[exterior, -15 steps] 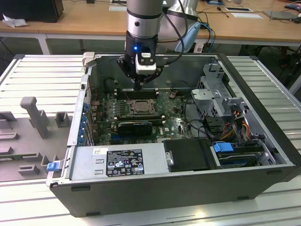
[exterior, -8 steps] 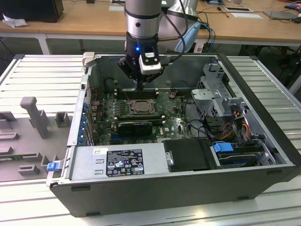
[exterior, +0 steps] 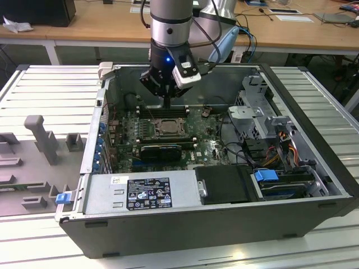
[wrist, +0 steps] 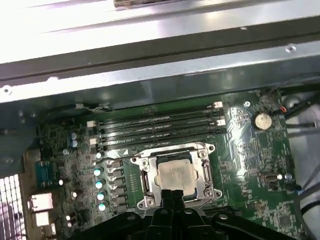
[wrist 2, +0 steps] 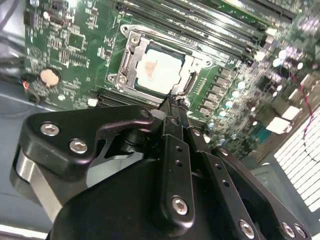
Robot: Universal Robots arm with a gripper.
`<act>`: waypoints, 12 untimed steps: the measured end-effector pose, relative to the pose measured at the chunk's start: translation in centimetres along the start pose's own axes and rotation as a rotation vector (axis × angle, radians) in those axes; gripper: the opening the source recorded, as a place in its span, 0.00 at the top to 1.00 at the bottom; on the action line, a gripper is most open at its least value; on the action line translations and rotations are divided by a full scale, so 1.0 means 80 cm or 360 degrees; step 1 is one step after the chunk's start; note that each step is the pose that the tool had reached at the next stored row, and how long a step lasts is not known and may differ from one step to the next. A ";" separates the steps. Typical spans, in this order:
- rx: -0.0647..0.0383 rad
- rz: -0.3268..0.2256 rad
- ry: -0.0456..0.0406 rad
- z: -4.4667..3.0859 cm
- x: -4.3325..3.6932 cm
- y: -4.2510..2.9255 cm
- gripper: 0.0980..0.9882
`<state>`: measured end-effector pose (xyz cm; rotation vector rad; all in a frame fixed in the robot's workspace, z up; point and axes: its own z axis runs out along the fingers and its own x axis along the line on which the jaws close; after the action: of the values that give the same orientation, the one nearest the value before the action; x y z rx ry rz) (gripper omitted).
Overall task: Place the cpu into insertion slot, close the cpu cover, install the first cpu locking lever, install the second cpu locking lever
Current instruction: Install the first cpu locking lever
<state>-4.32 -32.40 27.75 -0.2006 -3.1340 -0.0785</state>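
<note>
Claw [exterior: 167, 107] at centre of the exterior view, fingers [wrist 2: 175, 150] clenched together, tips at edge of closed cpu cover [wrist 2: 131, 52], cpu [wrist 2: 159, 70] seated flat in its cut-out

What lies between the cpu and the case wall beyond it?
In the first wrist view, long black memory slots run across the green board between the cpu and the grey case wall.

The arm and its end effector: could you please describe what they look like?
The arm is a silver-grey cylinder with a black band, a small blue light glowing near its wrist and black cables looping beside it. A white-and-black camera box is mounted there. The end effector is matte black, with angular linkages fastened by silver screws, tapering to slim tips.
</note>
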 end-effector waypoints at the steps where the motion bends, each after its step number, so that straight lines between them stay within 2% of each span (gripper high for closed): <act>1: 0.0000 -0.0061 0.0002 0.0005 0.000 0.0000 0.99; 4: 0.0000 -0.0175 0.0008 0.0011 0.000 0.0000 0.99; 10: 0.0001 -0.0331 0.0016 0.0016 0.001 -0.0002 0.99; 11: 0.0001 -0.0337 0.0016 0.0018 0.005 -0.0007 0.99; 12: 0.0001 -0.0337 0.0015 0.0020 0.013 -0.0018 0.99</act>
<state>-5.38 -32.40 27.59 0.1321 -3.1334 -0.0782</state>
